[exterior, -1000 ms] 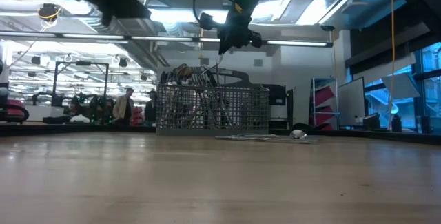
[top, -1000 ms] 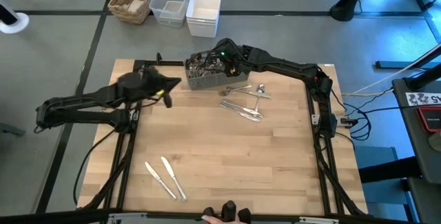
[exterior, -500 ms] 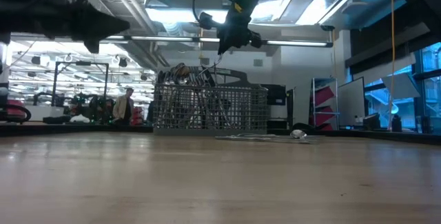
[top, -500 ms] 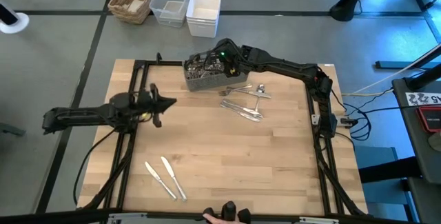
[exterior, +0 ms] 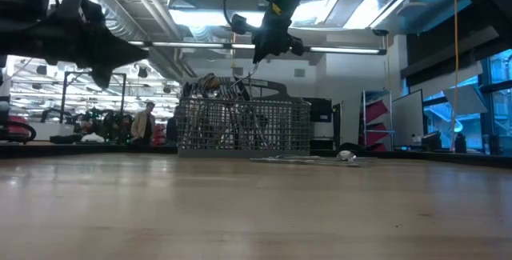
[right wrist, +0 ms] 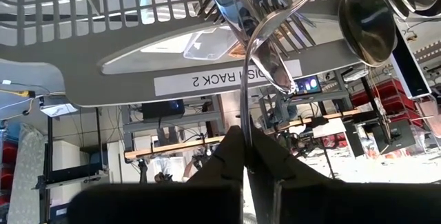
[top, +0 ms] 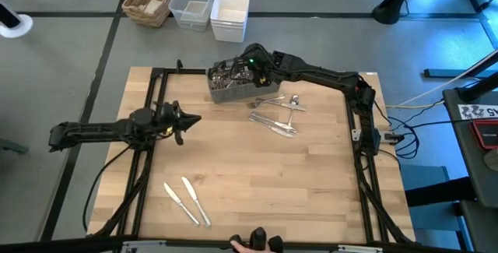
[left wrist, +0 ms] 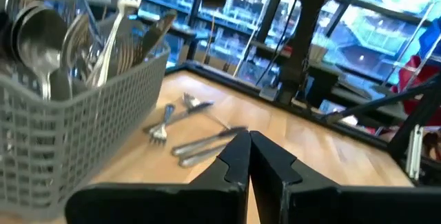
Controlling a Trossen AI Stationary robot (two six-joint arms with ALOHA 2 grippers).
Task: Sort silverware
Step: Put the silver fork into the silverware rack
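Note:
A grey mesh caddy (top: 231, 86) full of upright silverware (left wrist: 65, 34) stands near the table's far edge. My right gripper (top: 250, 66) hovers over its far right corner, shut on one piece. Loose forks and spoons (top: 276, 114) lie on the wood right of the caddy. Two knives (top: 187, 201) lie flat near the front left. My left gripper (top: 191, 119) hangs shut with nothing in it over the table's left side, pointing level toward the caddy and forks (left wrist: 182, 124). My right gripper pinches the thin handle (right wrist: 248, 117) of one piece of silverware between its two fingertips. The fingers slant down from the table's right. The piece hangs below the gripper (exterior: 254, 70), its lower end still among the other pieces in the caddy.
A wicker basket (top: 149, 0), a clear bin (top: 193, 2) and a white bin (top: 229, 13) stand on the floor beyond the far edge. Bare wood (top: 264, 175) spreads across the table's middle. People (exterior: 144, 122) stand far off in the room behind.
My left gripper has drawn back from beside the caddy toward the table's left and near edges and has sunk lower, staying shut, with most of the move in the first half second. My right gripper has kept still over the caddy.

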